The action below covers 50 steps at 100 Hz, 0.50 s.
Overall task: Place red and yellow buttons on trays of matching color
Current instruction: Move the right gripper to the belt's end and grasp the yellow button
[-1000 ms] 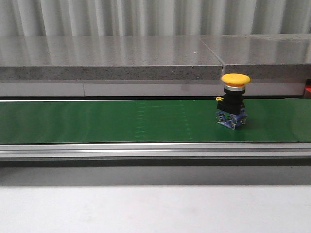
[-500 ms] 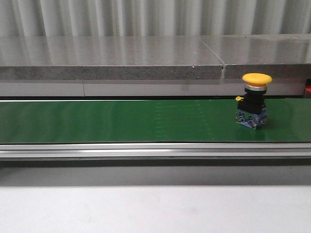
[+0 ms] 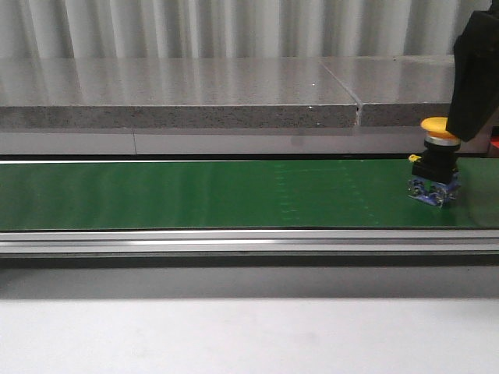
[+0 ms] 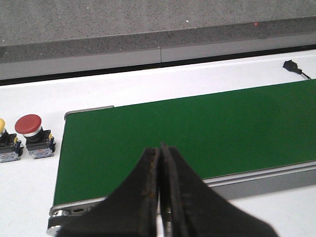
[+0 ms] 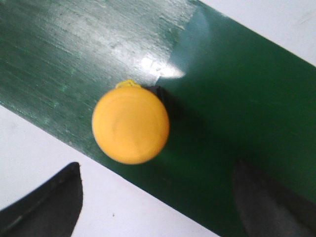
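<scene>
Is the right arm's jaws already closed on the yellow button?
No, the jaws stand wide apart above the yellow button, which sits untouched on the green belt.

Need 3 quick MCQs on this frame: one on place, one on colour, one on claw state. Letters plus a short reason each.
1. Where does the yellow mushroom-head push button stand?
A. on the green conveyor belt, near its right end
B. on the grey stone ledge
C. on the white table in front

2. What colour is the cap of the push button that sits fully in view beside the belt's end in the left wrist view?
A. blue
B. red
C. green

3. How are the claws set?
A. both open
B. both shut
C. left claw shut, right claw open

Answers:
1 A, its base rests on the belt at the right of the front view.
2 B, its cap is plainly red.
3 C, the left fingers meet; the right fingers stand wide apart with the yellow button ahead of them.
</scene>
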Available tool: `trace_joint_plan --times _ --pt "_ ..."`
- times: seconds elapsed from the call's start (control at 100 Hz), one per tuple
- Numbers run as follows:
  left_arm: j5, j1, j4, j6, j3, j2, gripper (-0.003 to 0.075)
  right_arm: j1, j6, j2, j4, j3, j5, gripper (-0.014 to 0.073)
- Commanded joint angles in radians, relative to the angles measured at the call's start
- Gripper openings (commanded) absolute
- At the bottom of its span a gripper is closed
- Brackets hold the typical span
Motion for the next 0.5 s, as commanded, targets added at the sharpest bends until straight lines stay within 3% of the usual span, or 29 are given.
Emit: trace_joint_plan --times 0.0,0.32,0.39,0.49 --pt "-0.073 -0.007 -0.018 -0.011 -0.027 0.004 -0.002 0.005 -0.014 -0.013 0.011 -0.021 -0.044 0.0614" --pt "-0.073 -0.007 -0.018 -0.011 -0.027 0.004 -0.002 0.005 -0.013 0.064 0.018 -0.021 -0.122 0.0579" --pt "-0.073 -0.007 -0.018 -0.011 -0.027 0.004 -0.002 0.005 -0.013 0.067 0.018 -0.021 -0.122 0.048" --pt "-0.073 -0.007 -0.018 -0.011 -0.027 0.004 -0.002 0.005 -0.01 0.066 0.018 -0.021 -0.123 0.0256"
